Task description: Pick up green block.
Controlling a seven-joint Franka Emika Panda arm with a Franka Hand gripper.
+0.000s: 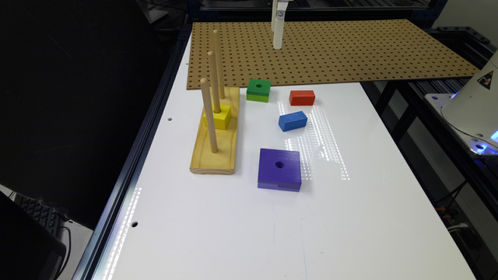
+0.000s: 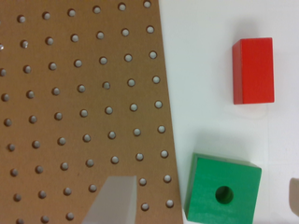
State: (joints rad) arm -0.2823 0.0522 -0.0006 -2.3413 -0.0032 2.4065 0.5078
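**Inspector:** Exterior view, largest first: white table (image 1: 350, 217), brown pegboard (image 1: 330, 50) across its far end. Any legible writing?

**Assistant:** None readable. A yellow triangular warning label (image 1: 486, 79) sits on the white robot base (image 1: 472, 105) at the exterior view's right; its symbol is too small to make out.

**Inspector:** Continue.

**Assistant:** Wooden peg stand (image 1: 216, 155) with three upright dowels, a yellow square block (image 1: 218, 116) threaded on the middle one. Purple square block (image 1: 279, 169) nearest the camera, then blue block (image 1: 292, 121), red block (image 1: 302, 97).

**Inspector:** The green block?

**Assistant:** Green block (image 1: 258, 90) lies flat on the table, just beside the pegboard's near edge, between the stand and the red block, hole facing up.

**Inspector:** Relative to the gripper?

**Assistant:** Gripper (image 1: 277, 37) hangs above the pegboard, well apart from the block. Wrist view shows one finger (image 2: 114, 200) over the pegboard, the block (image 2: 223, 193) between it and a second finger tip at the frame edge: jaws spread, holding nothing.
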